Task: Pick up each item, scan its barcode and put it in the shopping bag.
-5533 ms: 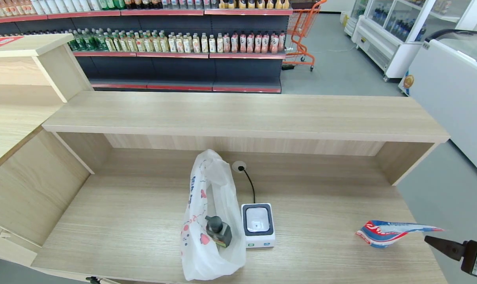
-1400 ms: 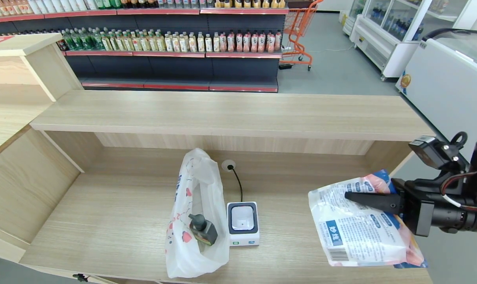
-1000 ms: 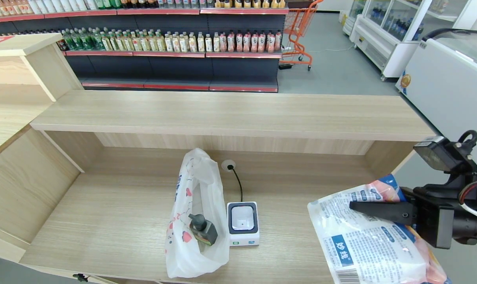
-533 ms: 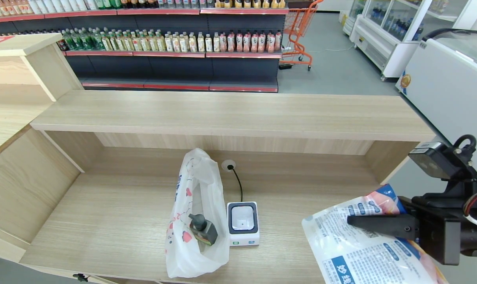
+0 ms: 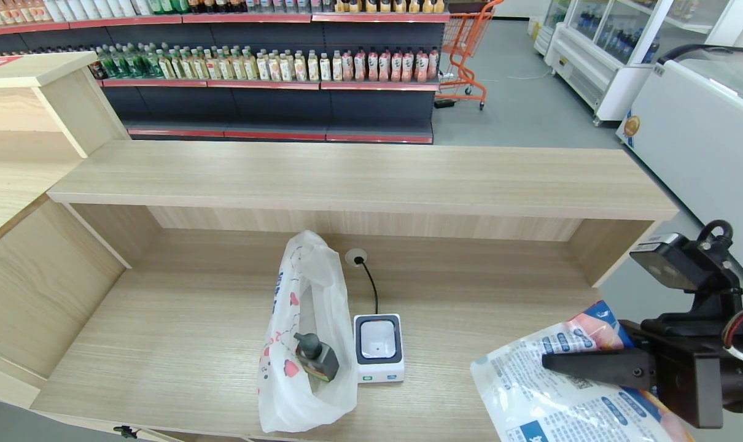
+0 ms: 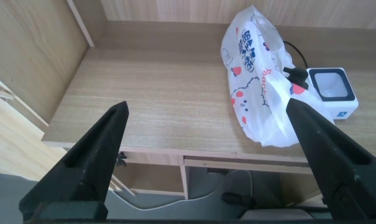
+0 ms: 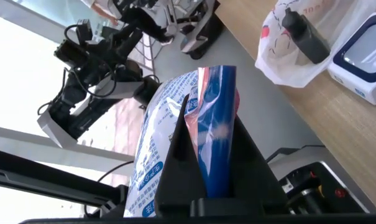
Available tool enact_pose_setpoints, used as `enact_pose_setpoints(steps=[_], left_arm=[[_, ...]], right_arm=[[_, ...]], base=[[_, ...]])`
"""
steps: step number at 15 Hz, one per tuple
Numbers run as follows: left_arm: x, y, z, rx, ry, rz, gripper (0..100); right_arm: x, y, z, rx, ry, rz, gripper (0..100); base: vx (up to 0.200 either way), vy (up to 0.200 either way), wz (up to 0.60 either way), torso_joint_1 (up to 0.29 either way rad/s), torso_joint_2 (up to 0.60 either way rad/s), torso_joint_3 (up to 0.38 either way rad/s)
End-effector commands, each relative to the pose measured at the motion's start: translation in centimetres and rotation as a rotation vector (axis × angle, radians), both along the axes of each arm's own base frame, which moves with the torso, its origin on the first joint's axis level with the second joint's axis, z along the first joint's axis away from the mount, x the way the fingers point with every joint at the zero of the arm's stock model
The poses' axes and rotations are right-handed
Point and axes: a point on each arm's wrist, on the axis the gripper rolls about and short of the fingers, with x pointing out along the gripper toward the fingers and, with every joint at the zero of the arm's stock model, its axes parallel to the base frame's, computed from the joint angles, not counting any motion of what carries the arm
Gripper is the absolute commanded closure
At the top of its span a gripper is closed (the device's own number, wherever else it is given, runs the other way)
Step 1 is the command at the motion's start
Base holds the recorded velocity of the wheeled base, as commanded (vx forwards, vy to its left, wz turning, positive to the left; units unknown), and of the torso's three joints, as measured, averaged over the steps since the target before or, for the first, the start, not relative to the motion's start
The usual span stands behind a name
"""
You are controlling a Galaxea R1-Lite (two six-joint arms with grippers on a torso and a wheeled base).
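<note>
Going left to right: the left tool (image 6: 206, 107) hangs off the near left side of the worktop (image 5: 181, 344) with its fingers spread wide and nothing in them. Mid-worktop there's one shopping bag (image 5: 307, 393) lying open with one dark bottle (image 5: 316, 357) already inside, and touching its right side sits one scanner (image 5: 379, 347) on its cable (image 5: 371, 282). Far right, the right tool (image 5: 549, 363) is pinching one snack pouch (image 5: 525, 399) by its edge, held up in the air off the worktop's near right corner, printed back facing up. So this looks like the scan step for the pouch, not done yet. The next move probably calls for carrying it left over the scanner window and turning it so the barcode faces down, then dropping it into the bag's mouth.
</note>
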Motion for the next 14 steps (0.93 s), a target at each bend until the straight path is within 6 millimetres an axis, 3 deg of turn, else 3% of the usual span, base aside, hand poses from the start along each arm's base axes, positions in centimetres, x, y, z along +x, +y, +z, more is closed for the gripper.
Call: enact_pose_setpoints(steps=[1, 14], left_arm=[[0.01, 0.00, 0.01, 0.000, 0.001, 0.001, 0], [0.00, 0.00, 0.00, 0.000, 0.000, 0.000, 0]], right_arm=[[-0.07, 0.05, 0.00, 0.000, 0.000, 0.004, 100], [-0.34, -0.08, 0.13, 0.003, -0.010, 0.001, 100]], base=[[0.000, 0.000, 0.00, 0.000, 0.00, 0.000], [0.000, 0.000, 0.00, 0.000, 0.00, 0.000]])
